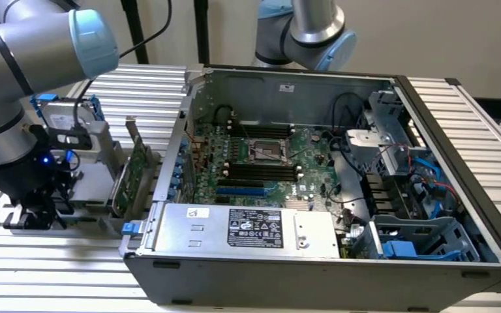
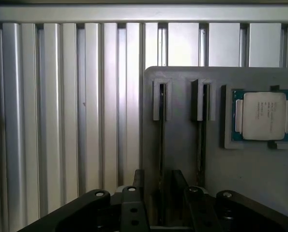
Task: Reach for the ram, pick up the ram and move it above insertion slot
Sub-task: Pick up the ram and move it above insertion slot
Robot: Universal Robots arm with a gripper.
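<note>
The ram stands on edge in a slot of a grey holder, so I see it as a thin dark strip. A second stick stands in the neighbouring slot. My gripper is open and straddles the first stick, one finger on each side with a gap to the stick. In the exterior view my gripper hangs low over the holder, at the exterior view's left of the open computer case. The insertion slot is one of several parallel black sockets on the motherboard, below the silver processor socket.
A processor chip lies in the holder beside the sticks. An upright green expansion card stands between my gripper and the case wall. A power supply fills the case front. A second arm stands behind the case.
</note>
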